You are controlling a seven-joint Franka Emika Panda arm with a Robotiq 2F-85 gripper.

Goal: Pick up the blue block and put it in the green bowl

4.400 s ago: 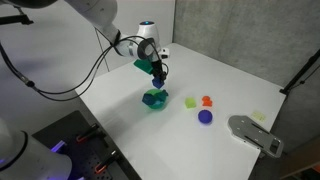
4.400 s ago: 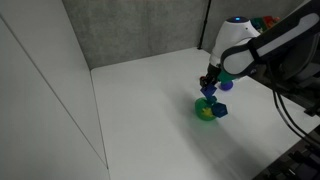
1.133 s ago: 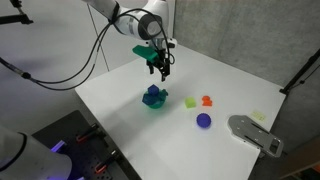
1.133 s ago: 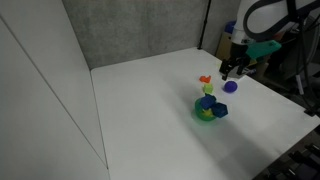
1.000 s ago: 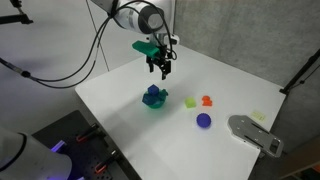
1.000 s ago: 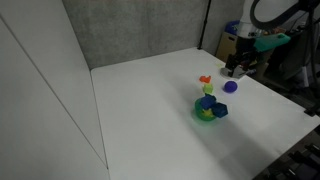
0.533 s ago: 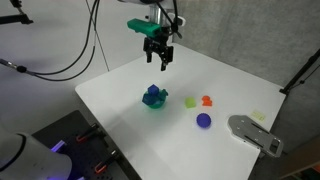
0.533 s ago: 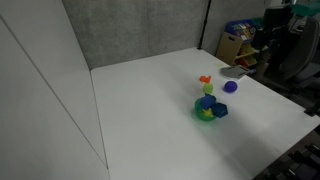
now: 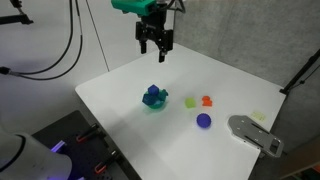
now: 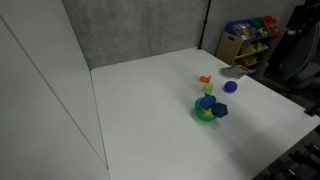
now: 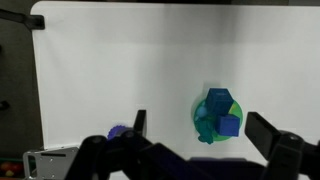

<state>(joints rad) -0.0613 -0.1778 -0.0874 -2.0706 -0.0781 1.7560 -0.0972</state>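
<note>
— How's the gripper (image 9: 155,55) set?
— Jaws spread wide, with nothing between them and touching nothing. It hangs high above the white table (image 9: 120,90), pointing down. In the wrist view its two fingers (image 11: 266,132) stand far apart at the bottom edge.
— And the blue block (image 9: 152,95)?
— Inside the green bowl (image 9: 158,105), well below the gripper. A round purple piece (image 9: 204,120) lies apart from the bowl on the table
</note>
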